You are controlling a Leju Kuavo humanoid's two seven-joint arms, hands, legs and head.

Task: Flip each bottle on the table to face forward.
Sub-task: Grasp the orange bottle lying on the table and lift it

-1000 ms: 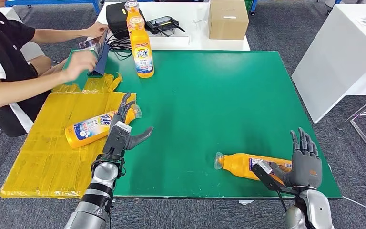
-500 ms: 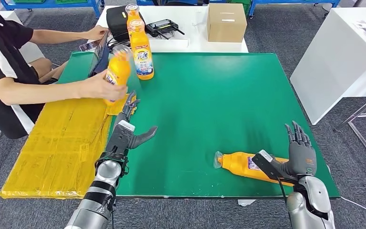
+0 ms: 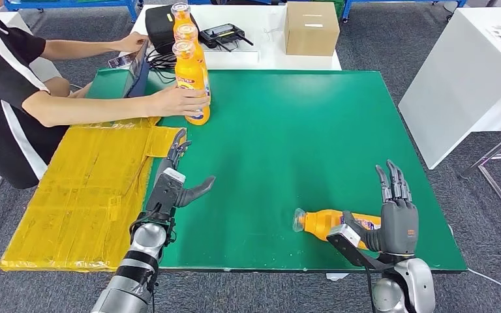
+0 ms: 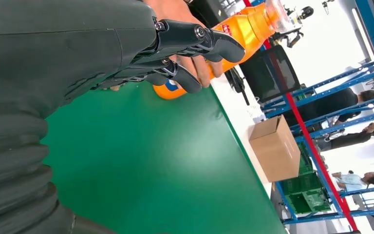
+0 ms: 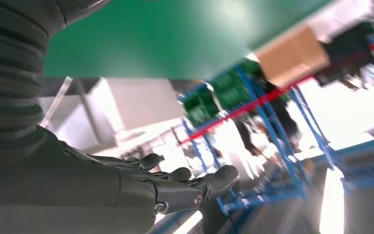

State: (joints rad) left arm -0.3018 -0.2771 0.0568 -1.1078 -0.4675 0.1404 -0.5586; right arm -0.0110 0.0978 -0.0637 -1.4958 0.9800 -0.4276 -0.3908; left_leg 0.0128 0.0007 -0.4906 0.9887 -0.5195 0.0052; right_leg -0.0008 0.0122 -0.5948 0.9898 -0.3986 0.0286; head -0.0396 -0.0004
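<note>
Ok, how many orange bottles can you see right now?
4: three upright orange plastic bottles at the far-left, the nearest held by a person; one lying bottle by the right hand.

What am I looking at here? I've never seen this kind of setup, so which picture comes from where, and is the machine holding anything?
This is a humanoid robot with two silver arms, each ending in a many-fingered hand. The wide picture is from its head, looking down on a green table. The other two come from cameras at its wrists and are turned sideways.

The left hand hovers over the table with fingers apart, holding nothing. The right hand is raised, fingers apart, beside an orange bottle lying on its side near the front edge; whether they touch is unclear.

At the far side, a seated person's hand grips an upright orange bottle, with two more upright bottles behind it. A yellow sheet covers the table's left part. A cardboard box sits on the white table beyond.
</note>
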